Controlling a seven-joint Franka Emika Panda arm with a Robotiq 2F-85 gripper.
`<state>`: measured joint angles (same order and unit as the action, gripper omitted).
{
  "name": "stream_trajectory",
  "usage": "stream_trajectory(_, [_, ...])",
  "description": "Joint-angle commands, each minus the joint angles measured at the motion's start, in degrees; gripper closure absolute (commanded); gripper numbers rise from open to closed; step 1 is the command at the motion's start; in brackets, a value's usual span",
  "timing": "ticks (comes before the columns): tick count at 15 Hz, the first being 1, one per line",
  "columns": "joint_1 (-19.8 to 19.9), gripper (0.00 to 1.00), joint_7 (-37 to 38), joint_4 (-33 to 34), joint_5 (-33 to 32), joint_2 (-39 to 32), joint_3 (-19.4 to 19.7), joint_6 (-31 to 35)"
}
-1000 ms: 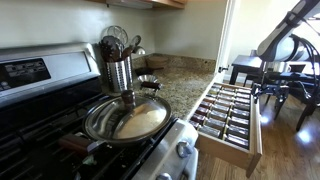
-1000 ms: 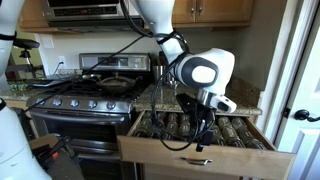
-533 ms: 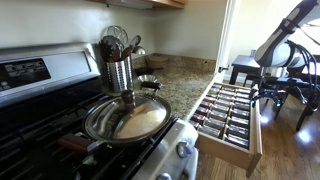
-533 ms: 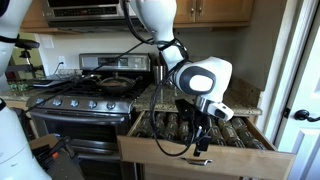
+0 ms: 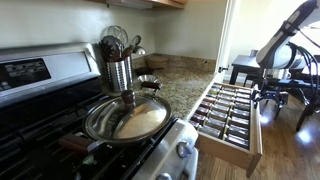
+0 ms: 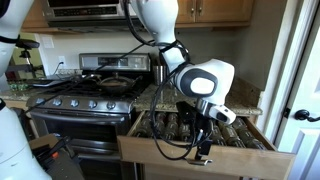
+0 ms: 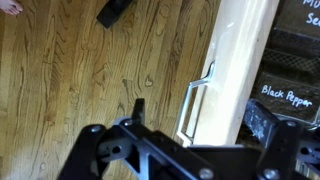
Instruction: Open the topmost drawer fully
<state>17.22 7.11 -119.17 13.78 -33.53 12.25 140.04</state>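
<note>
The topmost drawer [image 5: 228, 112] stands pulled far out from under the granite counter, with rows of small dark spice jars [image 5: 222, 110] inside. In an exterior view its light front panel [image 6: 205, 161] faces the camera. My gripper [image 6: 203, 148] hangs over that front panel; it also shows at the drawer's outer end [image 5: 272, 92]. In the wrist view the gripper [image 7: 200, 115] is open. Its fingers [image 7: 138, 108] straddle the front panel [image 7: 240, 60] and its thin metal handle [image 7: 195, 98] without closing on them. Labelled jar sides [image 7: 285, 90] show at right.
A stove [image 6: 85, 100] with a metal pan [image 5: 128, 118] sits beside the drawer. A utensil holder [image 5: 120, 70] stands on the counter [image 5: 180, 85]. Dark furniture [image 5: 245, 68] lies beyond the drawer. Wood floor [image 7: 80, 70] is below, and a white door [image 6: 300, 90] at the side.
My gripper has moved lower and a little outward, toward the drawer's front panel. The drawer itself has not visibly moved.
</note>
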Motion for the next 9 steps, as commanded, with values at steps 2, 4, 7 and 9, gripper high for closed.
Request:
stream_trajectory(2, [0.3, 0.0, 0.3, -1.3, -1.2, 0.3, 1.0, 0.4])
stream_trajectory(4, [-1.5, 0.0, 3.3, -1.2, -4.1, -0.1, 3.2, -1.4])
stream_trajectory(7, [-3.2, 0.0, 6.3, -2.1, -8.4, 0.2, 5.7, -3.9])
stream_trajectory(9, [-4.0, 0.0, 7.7, -3.1, -11.4, 0.8, 7.4, -4.9])
